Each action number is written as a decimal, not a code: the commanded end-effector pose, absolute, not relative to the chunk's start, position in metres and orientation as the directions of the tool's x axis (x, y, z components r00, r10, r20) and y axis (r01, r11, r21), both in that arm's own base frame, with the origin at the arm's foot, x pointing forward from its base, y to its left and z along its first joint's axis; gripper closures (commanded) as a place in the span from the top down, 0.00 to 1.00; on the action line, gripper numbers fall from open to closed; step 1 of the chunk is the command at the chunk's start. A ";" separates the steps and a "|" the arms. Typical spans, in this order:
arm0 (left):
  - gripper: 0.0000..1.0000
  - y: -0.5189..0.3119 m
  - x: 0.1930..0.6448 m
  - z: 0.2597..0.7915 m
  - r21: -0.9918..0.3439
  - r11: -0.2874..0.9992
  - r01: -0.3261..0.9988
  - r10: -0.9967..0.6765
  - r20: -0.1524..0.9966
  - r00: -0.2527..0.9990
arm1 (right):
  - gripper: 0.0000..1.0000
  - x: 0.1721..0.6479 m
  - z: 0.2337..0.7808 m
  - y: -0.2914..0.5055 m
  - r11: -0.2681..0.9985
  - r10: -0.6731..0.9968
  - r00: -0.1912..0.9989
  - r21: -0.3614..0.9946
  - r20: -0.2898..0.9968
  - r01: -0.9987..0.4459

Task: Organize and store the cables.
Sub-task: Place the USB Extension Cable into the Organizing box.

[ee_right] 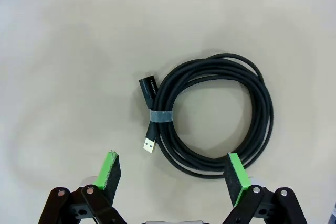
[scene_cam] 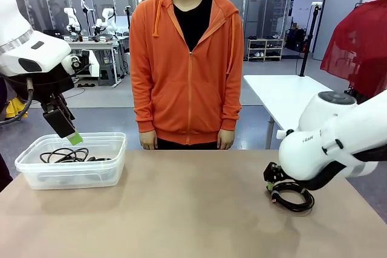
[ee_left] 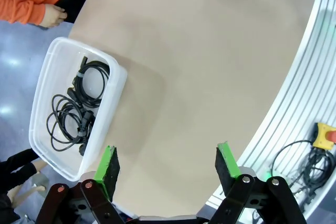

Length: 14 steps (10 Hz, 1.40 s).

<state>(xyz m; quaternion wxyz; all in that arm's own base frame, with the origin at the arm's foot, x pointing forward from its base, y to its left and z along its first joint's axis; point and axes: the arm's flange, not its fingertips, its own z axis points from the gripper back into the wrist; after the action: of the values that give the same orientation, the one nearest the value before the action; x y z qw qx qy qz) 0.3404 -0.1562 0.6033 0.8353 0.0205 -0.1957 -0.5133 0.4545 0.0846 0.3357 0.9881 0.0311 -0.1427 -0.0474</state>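
- My right gripper (ee_right: 172,178) hangs just above the table (scene_cam: 181,209) with its jaws spread wide and nothing between them; the last loose coil (ee_right: 210,114) lies flat right under it, near the table's right side.
- My left gripper (ee_left: 167,167) is also spread and empty, held above the clear bin (scene_cam: 27,167) at the table's left end.
- To pick well, I judge I should come straight down so one finger lands inside the ring and the other outside, closing across the bundled strands.
- The best spot looks to be near the grey band (ee_right: 160,116), where the strands are tied together and no loop can slip free.
- I would keep clear of the USB plug (ee_right: 150,144) and the socket end (ee_right: 147,87), both beside the band.
- Count: one banded coil on the table; two coils, as far as I can tell, already in the bin (ee_left: 79,106).
- One bin, two grippers, one person (scene_cam: 187,58) standing at the far edge with hands down.
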 end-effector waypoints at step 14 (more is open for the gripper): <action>0.93 -0.156 0.341 0.607 0.242 0.472 0.848 -0.869 0.292 0.400 | 0.75 0.509 0.296 0.119 0.996 -0.080 0.970 -0.015 0.229 0.086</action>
<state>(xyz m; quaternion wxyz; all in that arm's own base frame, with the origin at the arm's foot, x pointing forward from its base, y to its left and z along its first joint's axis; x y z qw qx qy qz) 0.3404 -0.1562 0.6033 0.8353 0.0204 -0.1957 -0.5134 0.5025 0.1102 0.2989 0.9930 -0.0008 -0.1166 -0.0187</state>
